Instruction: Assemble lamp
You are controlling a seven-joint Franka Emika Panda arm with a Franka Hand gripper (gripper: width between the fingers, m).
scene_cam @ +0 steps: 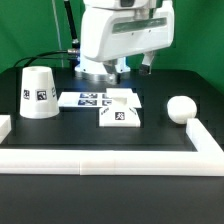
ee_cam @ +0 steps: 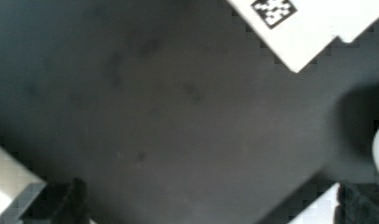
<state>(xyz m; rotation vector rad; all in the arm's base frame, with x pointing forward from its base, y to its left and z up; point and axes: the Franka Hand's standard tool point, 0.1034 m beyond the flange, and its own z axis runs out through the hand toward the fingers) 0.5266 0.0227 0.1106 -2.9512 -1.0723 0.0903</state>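
- The arm (scene_cam: pixel 120 30) hangs over the back of the dark surface (scene_cam: pixel 150 135), upper centre of the exterior frame.
- In the wrist view, the end effector (ee_cam: pixel 207 203) has its two dark fingers (ee_cam: pixel 61 204) spread wide apart. Only bare surface lies between them, and they grip nothing.
- The shade (scene_cam: pixel 38 92) stands wide end down at the exterior view's left, with a black-and-white square tag on its side.
- The base (scene_cam: pixel 120 112) sits centre frame, its tag facing the camera, just in front of the marker board (scene_cam: pixel 82 99).
- The bulb (scene_cam: pixel 181 108) rests alone at the exterior view's right, well apart from the base.
- The white rail border (scene_cam: pixel 100 160) runs across the lower frame.
- The tags are patterns only, too small to read.
- A tagged white corner (ee_cam: pixel 292 25) shows in the wrist view; I can't tell which piece it belongs to.
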